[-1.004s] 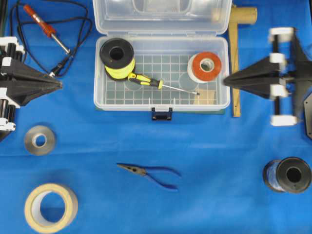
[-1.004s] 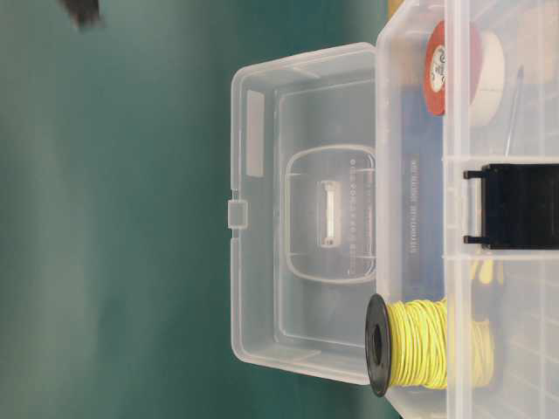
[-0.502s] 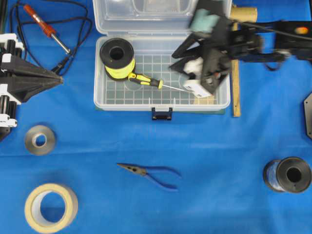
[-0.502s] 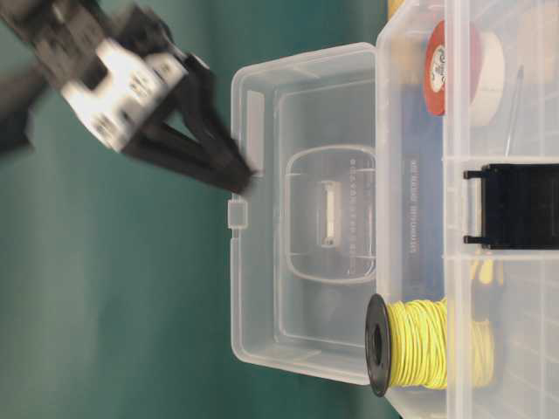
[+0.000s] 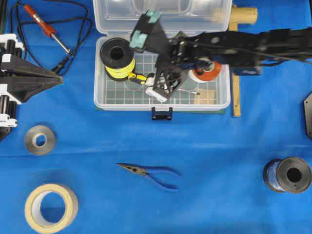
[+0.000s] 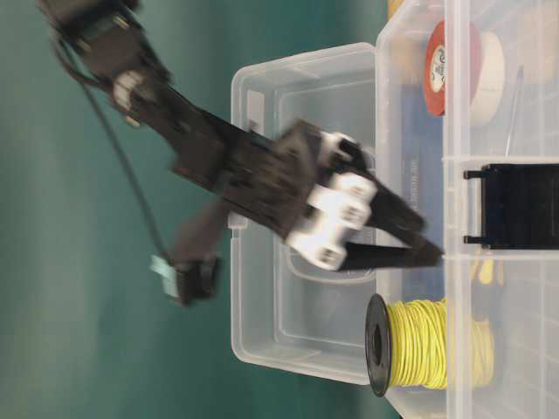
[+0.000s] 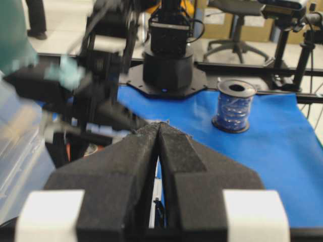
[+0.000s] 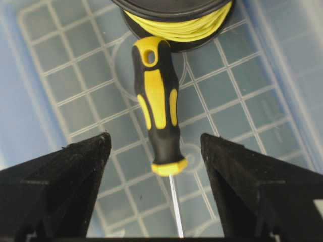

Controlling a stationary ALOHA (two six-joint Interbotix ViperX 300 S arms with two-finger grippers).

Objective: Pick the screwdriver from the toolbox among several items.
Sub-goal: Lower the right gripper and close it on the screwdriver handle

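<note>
right claw spread wide, straddling screwdriver, no contact | left claw clenched, empty | screwdriver flat on toolbox floor, butt against yellow wire spool | risk: closing low near collar, handle slips or spool gets bumped

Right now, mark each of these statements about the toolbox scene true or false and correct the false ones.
1. The right gripper is shut on the screwdriver. False: its fingers stand open on either side of the handle, apart from it.
2. The screwdriver's handle end lies against the spool of yellow wire. True.
3. The toolbox lid is closed. False: it is open.
4. The blue-handled pliers lie inside the toolbox. False: they lie on the blue cloth in front of it.
5. The left gripper is shut, away from the toolbox. True.
</note>
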